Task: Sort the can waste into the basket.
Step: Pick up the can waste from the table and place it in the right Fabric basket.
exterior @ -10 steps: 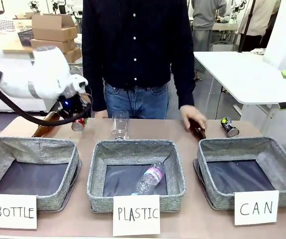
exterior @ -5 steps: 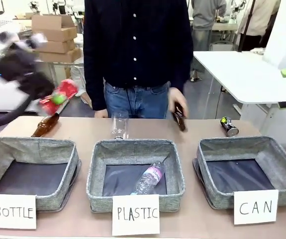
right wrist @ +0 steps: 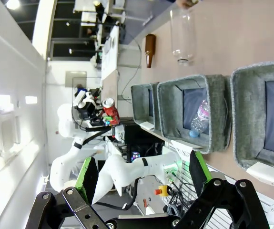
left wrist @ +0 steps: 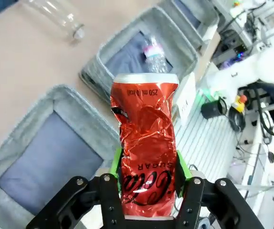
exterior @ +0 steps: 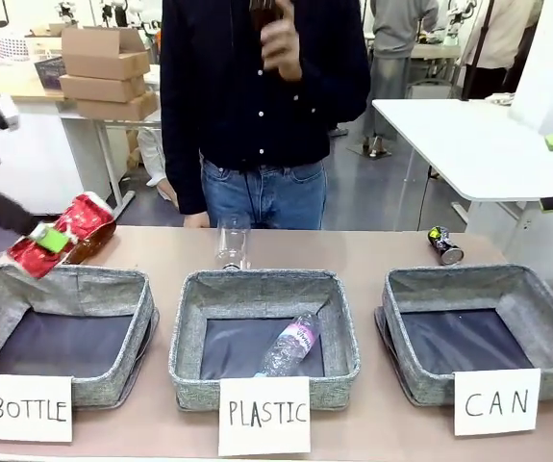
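Table (exterior: pixel 353 245), three baskets (exterior: pixel 64 279) (exterior: pixel 264 281) (exterior: pixel 459 277), two cans (exterior: pixel 62 234) (exterior: pixel 443 244), red can (left wrist: pixel 146 157) in left fingers (left wrist: pixel 110 198)

Red can (left wrist: pixel 144 119): dented, clamped in the left claw (left wrist: pixel 148 168). Dark can (exterior: pixel 443 244): lying on the surface (exterior: pixel 353 248), well apart from that claw, just behind the grey "CAN" basket (exterior: pixel 459 275).

1. Left gripper (exterior: pixel 53 239), clamped on the red can (exterior: pixel 88 217), went from the table's far edge up and out to picture left. It now hangs over the far left corner of the BOTTLE basket (exterior: pixel 64 279).
2. Red can is off the table and tilted.
3. Person's hand (exterior: pixel 278 38) lifted the brown bottle (exterior: pixel 262 12) off the table near the CAN basket (exterior: pixel 449 274), and it's now up at chest height.
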### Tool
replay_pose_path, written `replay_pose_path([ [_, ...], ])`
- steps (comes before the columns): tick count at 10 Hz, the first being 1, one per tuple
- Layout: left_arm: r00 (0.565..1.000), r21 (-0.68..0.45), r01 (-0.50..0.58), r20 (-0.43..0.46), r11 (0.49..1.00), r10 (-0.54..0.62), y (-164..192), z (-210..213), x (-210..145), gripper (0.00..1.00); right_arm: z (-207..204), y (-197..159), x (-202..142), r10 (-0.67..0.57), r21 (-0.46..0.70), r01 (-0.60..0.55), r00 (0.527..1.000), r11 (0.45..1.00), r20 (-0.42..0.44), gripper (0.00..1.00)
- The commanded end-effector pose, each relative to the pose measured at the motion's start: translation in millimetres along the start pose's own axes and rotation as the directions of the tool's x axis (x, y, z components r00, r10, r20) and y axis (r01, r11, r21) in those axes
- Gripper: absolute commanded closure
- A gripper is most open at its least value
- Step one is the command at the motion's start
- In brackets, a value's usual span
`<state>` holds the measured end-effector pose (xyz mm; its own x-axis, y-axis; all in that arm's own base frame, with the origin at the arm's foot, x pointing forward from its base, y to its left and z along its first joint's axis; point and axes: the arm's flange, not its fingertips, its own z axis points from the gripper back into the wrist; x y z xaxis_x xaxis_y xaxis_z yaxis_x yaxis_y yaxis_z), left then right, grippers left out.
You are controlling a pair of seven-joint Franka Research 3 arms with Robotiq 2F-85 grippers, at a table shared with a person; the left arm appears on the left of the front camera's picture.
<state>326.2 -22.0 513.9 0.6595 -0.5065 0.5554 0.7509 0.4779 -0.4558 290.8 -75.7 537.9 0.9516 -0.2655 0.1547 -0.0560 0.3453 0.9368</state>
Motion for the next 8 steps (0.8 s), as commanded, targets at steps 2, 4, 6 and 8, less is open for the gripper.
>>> replay_pose_path([
  [2, 0.999, 0.024, -0.037, 0.010, 0.999, 0.036, 2, -2, 19, 1.00, -1, 1, 3, 0.026, 0.025, -0.026, 1.000, 0.999, 0.005, 0.00],
  [4, 0.992, -0.073, 0.120, -0.027, 0.990, -0.122, -12, -38, 39, 0.52, -1, 1, 3, 0.026, 0.025, -0.026, 1.000, 0.999, 0.005, 0.00],
  [6, 0.945, -0.177, 0.316, -0.029, 0.932, -0.326, -50, -60, 69, 0.52, 0, 0, 0, 0.000, 0.000, 0.000, 1.000, 1.000, 0.000, 0.00],
  [8, 0.874, -0.223, 0.484, 0.079, 0.846, -0.479, -97, 45, 27, 0.52, 0, 0, 0, 0.000, 0.000, 0.000, 1.000, 1.000, 0.000, 0.00],
])
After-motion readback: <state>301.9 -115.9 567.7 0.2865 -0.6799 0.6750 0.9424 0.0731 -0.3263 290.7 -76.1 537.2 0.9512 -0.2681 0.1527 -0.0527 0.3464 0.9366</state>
